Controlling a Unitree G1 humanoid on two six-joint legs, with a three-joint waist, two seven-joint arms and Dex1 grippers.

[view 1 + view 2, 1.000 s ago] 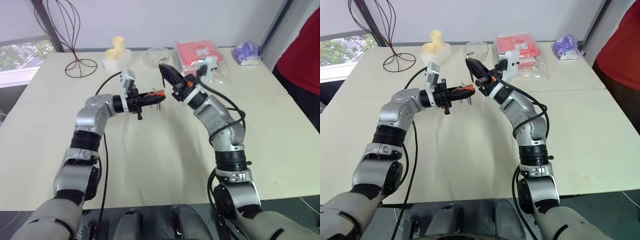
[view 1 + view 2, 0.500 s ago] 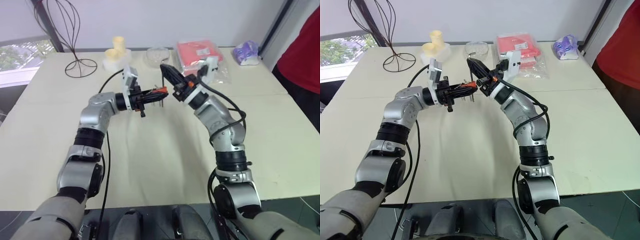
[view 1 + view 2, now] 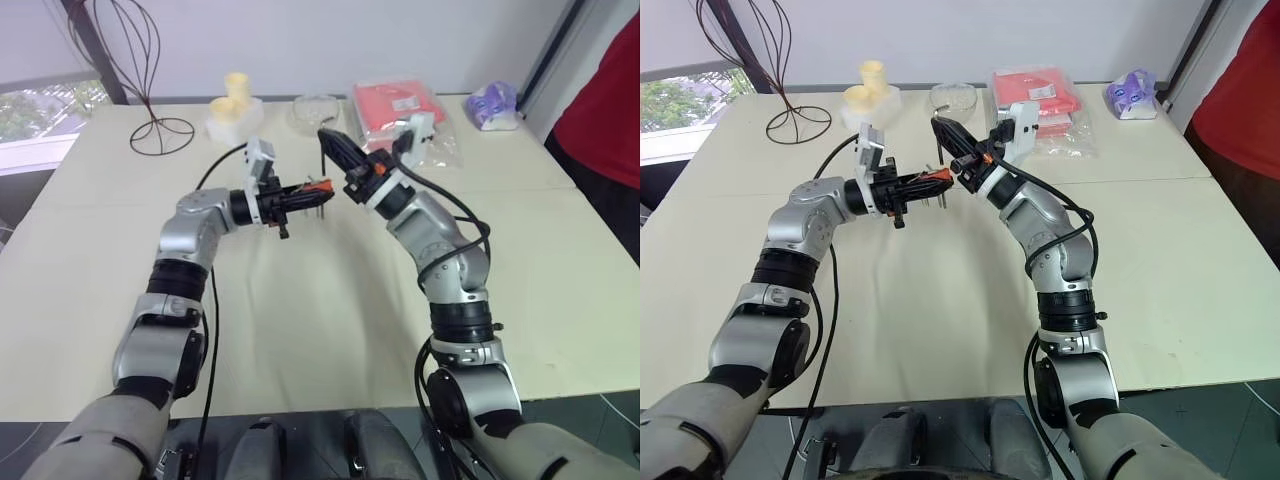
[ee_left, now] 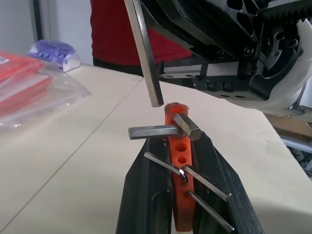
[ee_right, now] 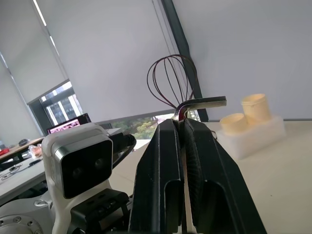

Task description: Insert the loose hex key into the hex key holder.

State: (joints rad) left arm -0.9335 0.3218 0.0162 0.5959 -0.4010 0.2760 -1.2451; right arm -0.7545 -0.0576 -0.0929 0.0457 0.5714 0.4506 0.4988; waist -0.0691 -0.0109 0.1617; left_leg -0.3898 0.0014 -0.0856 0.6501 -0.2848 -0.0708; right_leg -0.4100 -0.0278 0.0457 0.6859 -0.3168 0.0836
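My left gripper (image 3: pixel 312 190) is shut on the hex key holder (image 3: pixel 316 186), a red-orange block with several short dark keys sticking out of it. It holds the holder above the table. The left wrist view shows the holder (image 4: pixel 180 146) clamped between the two black fingers (image 4: pixel 146 195). My right gripper (image 3: pixel 326 138) is shut on the loose hex key (image 5: pixel 204 102) at its bend, with the short leg poking sideways. The long leg (image 4: pixel 146 48) hangs down, and its tip sits just above the holder's free end without touching it.
At the back of the cream table (image 3: pixel 300 300) are a wire stand (image 3: pixel 140 60), yellow cups on a white tray (image 3: pixel 235 95), a clear bowl (image 3: pixel 316 108), a red bagged package (image 3: pixel 395 105) and a purple pack (image 3: pixel 493 103). A person in red (image 3: pixel 600 110) stands at the right.
The left elbow has shifted slightly. Both grippers keep their places and their grips.
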